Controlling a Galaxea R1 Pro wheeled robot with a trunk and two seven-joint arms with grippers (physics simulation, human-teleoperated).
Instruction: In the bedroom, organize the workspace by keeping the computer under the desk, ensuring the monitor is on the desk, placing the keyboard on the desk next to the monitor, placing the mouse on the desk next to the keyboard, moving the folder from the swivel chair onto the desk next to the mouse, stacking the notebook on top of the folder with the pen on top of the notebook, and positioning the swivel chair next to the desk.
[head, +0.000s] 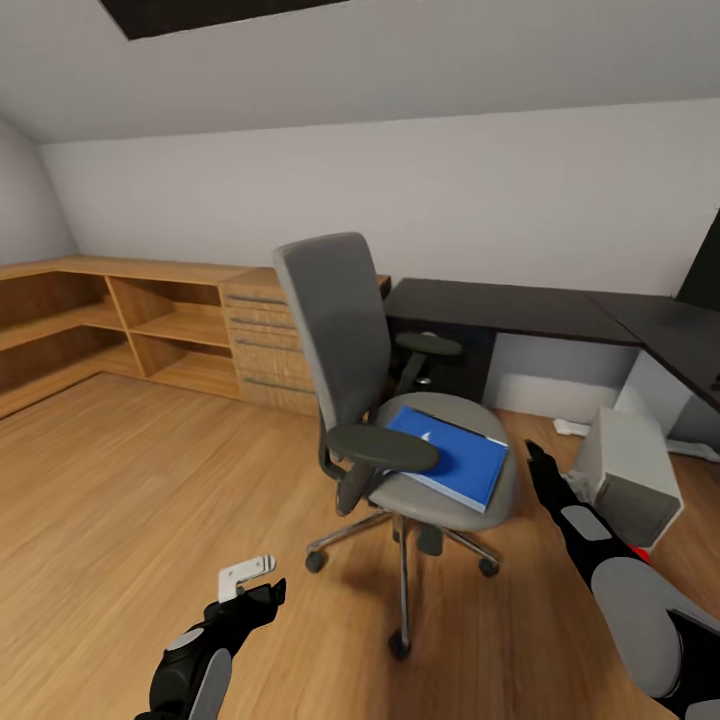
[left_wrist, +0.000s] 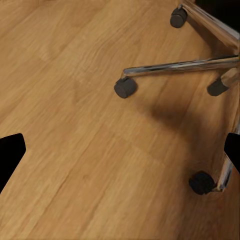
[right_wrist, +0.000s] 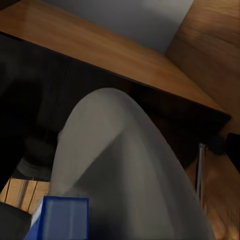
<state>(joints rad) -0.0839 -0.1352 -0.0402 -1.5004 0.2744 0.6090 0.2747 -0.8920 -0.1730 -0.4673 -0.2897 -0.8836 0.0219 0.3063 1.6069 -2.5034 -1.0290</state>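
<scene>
Head view: the swivel chair stands on the wood floor, out from the desk, seat turned toward the robot. The folder lies flat on the seat, one corner tucked under the near armrest. It is probably the next thing to fetch, since the desk top looks bare here. The computer sits on the floor at the desk's open side, by the white leg; whether it counts as under the top I cannot tell. The right gripper reaches forward, its dark tip just beside the seat's edge and near the folder's right corner, apart from it; I cannot tell how its jaws stand. The left gripper hangs low over the floor, well apart from the chair. It grasps nothing, but its spread is unclear here. A small white part of it shows at its tip.

Left wrist view: looking down on floor planks and the chair's chrome star base with castors. Dark fingertips sit at opposite margins, spread wide, nothing between them.

Right wrist view: close and blurred. The grey chair seat looms ahead, the folder's blue edge near the lens, so the folder lies just ahead of this hand. One dark fingertip shows at the margin; jaw state unreadable.
</scene>
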